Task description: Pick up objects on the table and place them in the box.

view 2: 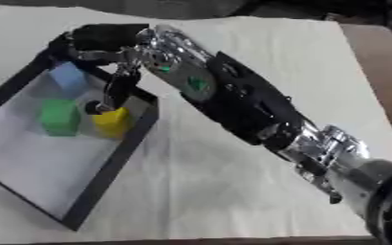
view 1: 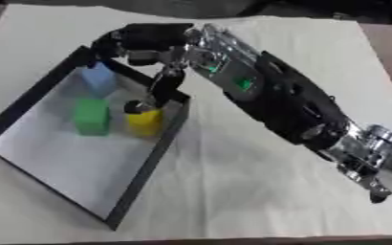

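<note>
Right hand (view 1: 145, 43) reaches over the black-walled tray-like box (view 1: 141, 174), fingers hanging relaxed, holding nothing, above the yellow block (view 1: 145, 122); green block (view 1: 92, 116) at 9 o'clock, pale blue block (view 1: 99, 79) at 11.

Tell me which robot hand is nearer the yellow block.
Right. The right robot hand hangs over the box, fingers reaching down to the yellow block; the left shows in neither view.
</note>
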Robot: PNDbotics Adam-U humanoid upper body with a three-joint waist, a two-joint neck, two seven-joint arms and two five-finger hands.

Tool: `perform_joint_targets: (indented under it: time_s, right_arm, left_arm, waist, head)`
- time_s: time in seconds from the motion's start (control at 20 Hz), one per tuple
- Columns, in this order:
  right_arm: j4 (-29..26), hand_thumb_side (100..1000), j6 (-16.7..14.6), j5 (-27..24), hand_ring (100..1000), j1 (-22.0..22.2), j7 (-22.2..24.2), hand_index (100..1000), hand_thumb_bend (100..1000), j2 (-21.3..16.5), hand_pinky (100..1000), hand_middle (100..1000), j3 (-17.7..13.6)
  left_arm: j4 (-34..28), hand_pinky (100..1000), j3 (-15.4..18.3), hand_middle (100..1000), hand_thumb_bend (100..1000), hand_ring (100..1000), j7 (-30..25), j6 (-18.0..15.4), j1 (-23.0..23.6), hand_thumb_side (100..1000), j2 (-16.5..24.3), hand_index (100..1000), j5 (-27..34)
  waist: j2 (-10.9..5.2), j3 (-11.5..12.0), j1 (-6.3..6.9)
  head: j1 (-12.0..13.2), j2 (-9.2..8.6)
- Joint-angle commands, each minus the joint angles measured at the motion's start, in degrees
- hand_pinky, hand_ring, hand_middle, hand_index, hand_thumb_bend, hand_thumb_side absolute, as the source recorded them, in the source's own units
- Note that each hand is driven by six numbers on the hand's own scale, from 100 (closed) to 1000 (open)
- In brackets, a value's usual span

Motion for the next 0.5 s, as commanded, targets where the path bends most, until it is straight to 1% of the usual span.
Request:
perform_joint_targets:
  time_s: [0.05,0.1,0.2,0.3,0.4,0.45,0.5]
  right_arm:
    - [-7.62,100,3.99,-10.28,812,-0.04,-5.58,958,116,-6.94,965,796,-5.9]
    - [-8.81,100,4.86,-15.89,806,0.11,-8.38,960,100,-9.67,967,804,-8.33]
    - [-9.69,100,4.93,-28.47,803,0.87,-14.48,961,100,-15.75,967,819,-13.64]
    - [-9.89,100,4.91,-39.93,790,3.62,-21.51,942,100,-21.76,964,801,-18.96]
    - [-9.94,100,5.13,-48.41,785,8.76,-29.83,934,100,-26.4,966,800,-24.36]
    - [-9.95,100,4.1,-51.66,785,12.36,-33.55,934,100,-27.97,967,801,-27.12]
    - [-9.93,100,2.96,-54.31,782,15.73,-36.43,935,100,-28.71,979,800,-29.42]
  left_arm:
    - [-0.92,910,1.77,816,113,669,0.85,-0.36,0.12,578,3.38,810,0.12]
    - [-1.03,910,2.35,816,122,671,1.29,-0.53,0.78,571,4.12,811,0.19]
    - [-0.88,911,3.7,816,125,669,2.49,-0.79,2.4,577,5.49,810,0.52]
    - [-0.4,914,4.79,816,124,667,3.67,-0.94,4.15,590,6.44,810,1.04]
    - [-0.19,916,5.63,814,125,666,4.56,-1.24,6.37,597,7.35,810,1.46]
    - [-0.45,916,6.09,814,125,666,4.98,-1.55,7.6,598,7.67,810,1.69]
    - [-0.75,918,6.44,816,122,664,5.3,-1.74,8.67,612,7.86,810,1.99]
  waist:
    - [-1.37,-0.86,0.51]
    - [-1.82,-1.53,0.61]
    - [-2.67,-3.01,0.71]
    - [-3.44,-4.58,0.74]
    - [-4.19,-6.42,0.61]
    - [-4.34,-7.27,0.52]
    - [-4.38,-7.96,0.48]
  head:
    - [0.77,-0.1]
    - [1.37,-0.1]
    - [2.7,-0.1]
    - [4.41,-0.1]
    - [6.2,-0.1]
    - [6.99,-0.1]
    - [7.83,-0.1]
